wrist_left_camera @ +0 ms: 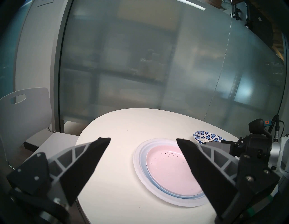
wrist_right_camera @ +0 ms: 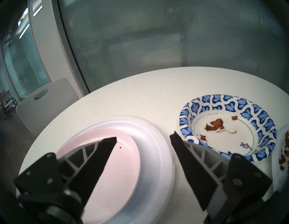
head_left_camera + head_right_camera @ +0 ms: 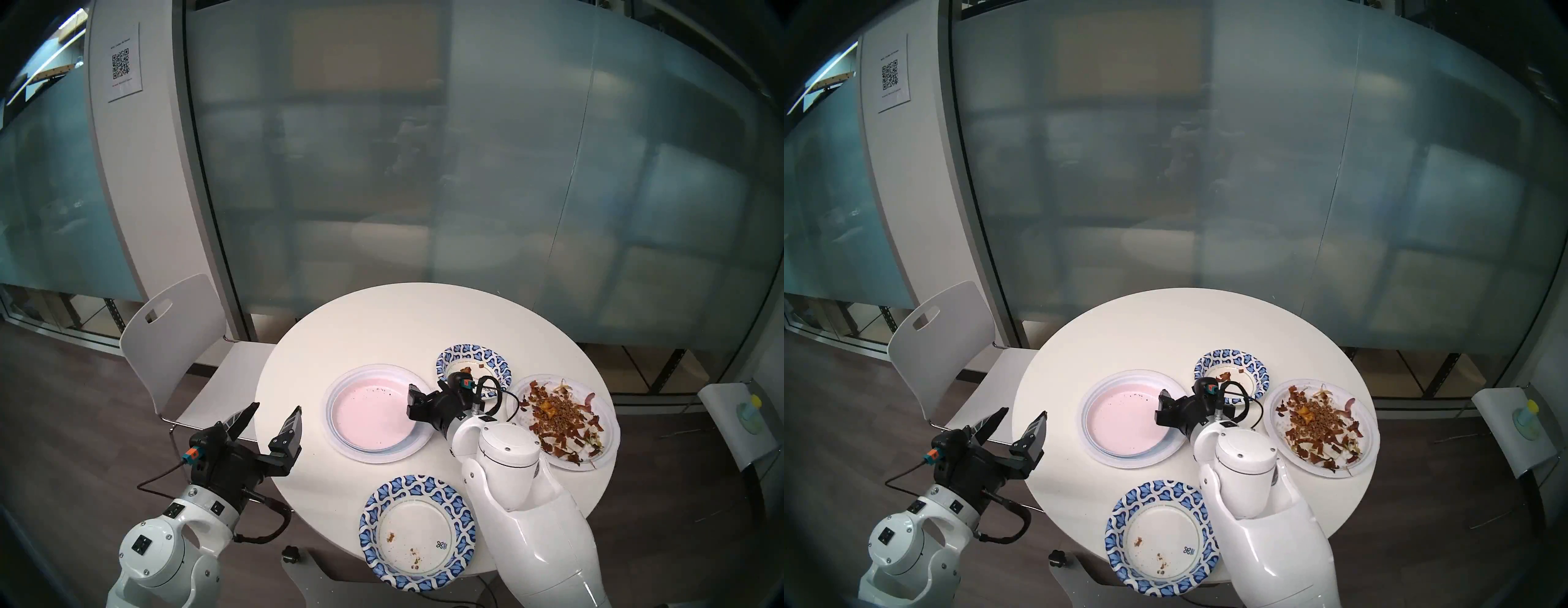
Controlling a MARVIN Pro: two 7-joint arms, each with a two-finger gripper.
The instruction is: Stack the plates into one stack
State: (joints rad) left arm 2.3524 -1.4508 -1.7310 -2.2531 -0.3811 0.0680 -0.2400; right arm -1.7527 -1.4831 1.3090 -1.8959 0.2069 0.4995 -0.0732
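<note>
though the stack [image 3: 373, 414] already sits near the middle of the tabletop [image 3: 382, 322], a pink plate nested in a pale blue one on a wide white one, three dishes still lie apart: the small patterned bowl [image 2: 226, 126] just beside it, the large white plate [image 3: 564, 429] heaped with scraps at the right, and the patterned plate [image 3: 418, 537] at the near edge. the right end effector [image 2: 143, 140] hangs over the stack's right rim, released and empty. the left end effector [image 3: 271, 414] waits off the tabletop's left edge, also spread wide and empty. these look like light, flexible disposables, so i would pinch each by its rim and keep it level, since the scraps could slide off.
</note>
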